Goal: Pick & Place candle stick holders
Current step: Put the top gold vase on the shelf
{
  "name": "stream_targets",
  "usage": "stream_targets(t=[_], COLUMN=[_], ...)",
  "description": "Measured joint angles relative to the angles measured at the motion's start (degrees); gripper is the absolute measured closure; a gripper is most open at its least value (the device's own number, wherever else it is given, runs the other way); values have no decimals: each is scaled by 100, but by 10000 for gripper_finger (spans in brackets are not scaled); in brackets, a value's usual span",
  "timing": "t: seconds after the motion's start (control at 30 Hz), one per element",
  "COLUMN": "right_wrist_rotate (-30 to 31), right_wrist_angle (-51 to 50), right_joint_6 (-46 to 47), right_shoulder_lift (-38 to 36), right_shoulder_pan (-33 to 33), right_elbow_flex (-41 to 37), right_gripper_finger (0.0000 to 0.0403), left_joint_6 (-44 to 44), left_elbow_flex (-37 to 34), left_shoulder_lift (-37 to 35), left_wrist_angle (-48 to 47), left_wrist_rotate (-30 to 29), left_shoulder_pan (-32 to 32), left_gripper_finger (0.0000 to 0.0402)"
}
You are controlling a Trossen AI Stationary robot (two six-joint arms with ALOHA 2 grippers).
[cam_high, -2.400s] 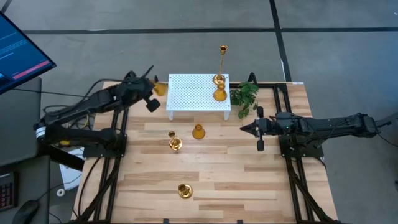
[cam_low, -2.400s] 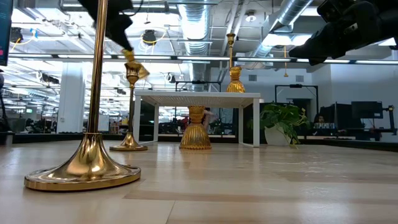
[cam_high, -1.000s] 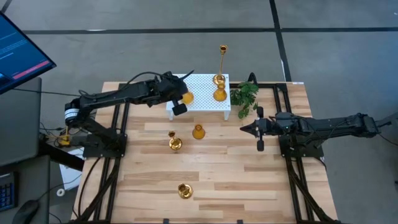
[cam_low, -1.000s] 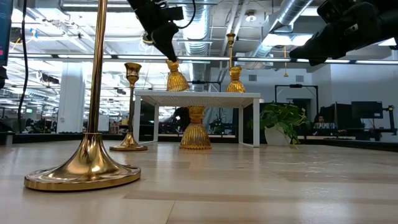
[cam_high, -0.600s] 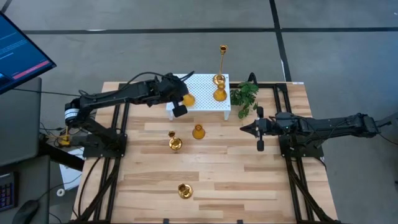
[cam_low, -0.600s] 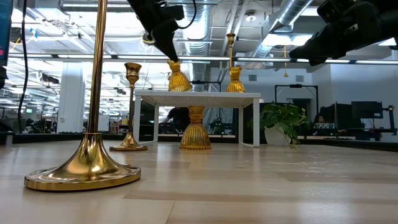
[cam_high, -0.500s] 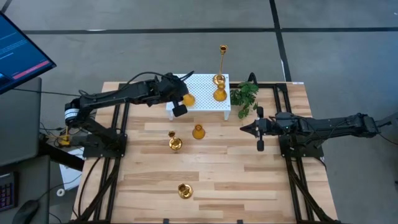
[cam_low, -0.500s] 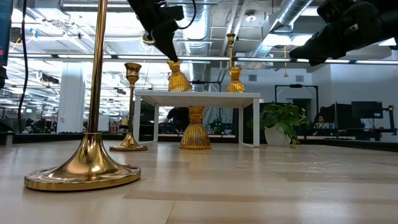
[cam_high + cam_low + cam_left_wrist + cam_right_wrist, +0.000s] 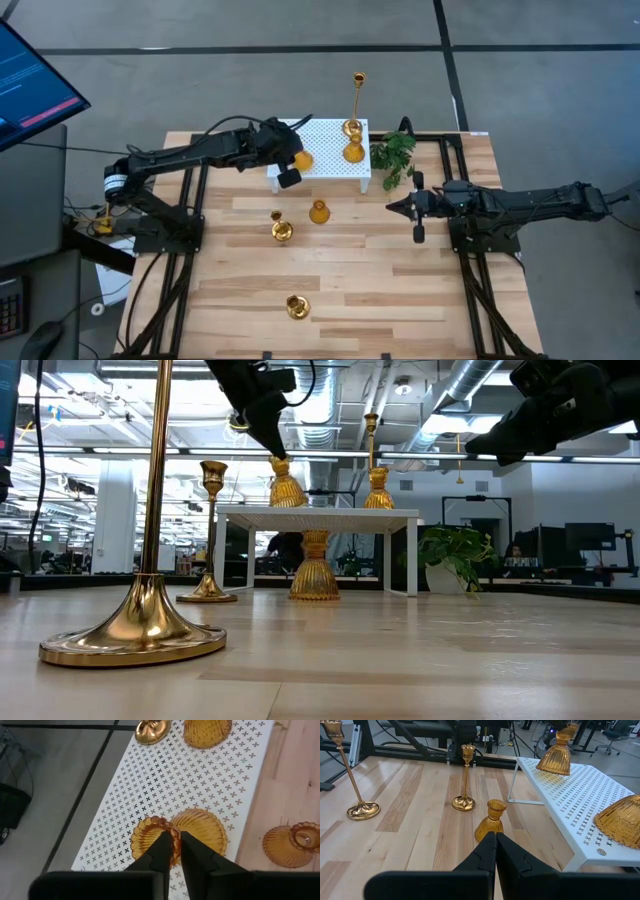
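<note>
My left gripper is shut on a squat gold candle stick holder at the left part of the white perforated stand. A second squat holder and a tall thin one stand on the stand's right part. A squat holder and two tall thin ones stand on their round bases on the table. My right gripper is shut and empty above the table, right of the squat holder. My left gripper pinches the rim of the holder's top cup between its two fingers, slanting down from the table's left. One finger seems to stand over the cup's mouth, the other outside. The holder stands upright, its base at the stand's top.
A green plant sprig lies just right of the stand. The low view shows one tall holder close to the camera. Bare wood spreads over the table's near right part.
More than a second ago my left gripper carried the squat holder from the table's far left corner to the stand's left part. In the last second both grippers have kept still and the holder has stayed upright on the stand.
</note>
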Motion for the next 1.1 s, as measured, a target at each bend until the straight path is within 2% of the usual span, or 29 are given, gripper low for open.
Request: stream_targets(t=[0.57, 0.9, 1.1], right_wrist_rotate=[0, 0, -1], right_wrist_angle=[1, 1, -67], right_joint_6=[-2, -2, 33], right_shoulder_lift=[0, 2, 0], right_shoulder_pan=[0, 0, 7], right_elbow_flex=[-2, -2, -2], right_gripper_finger=[403, 403, 403], left_joint_6=[-85, 307, 437], left_elbow_flex=[-2, 0, -7], left_shoulder_lift=[-7, -95, -665], left_wrist_angle=[29, 820, 702], left_wrist_rotate=[-7, -7, -28], left_shoulder_pan=[20, -181, -579], left_gripper_finger=[353, 354, 393])
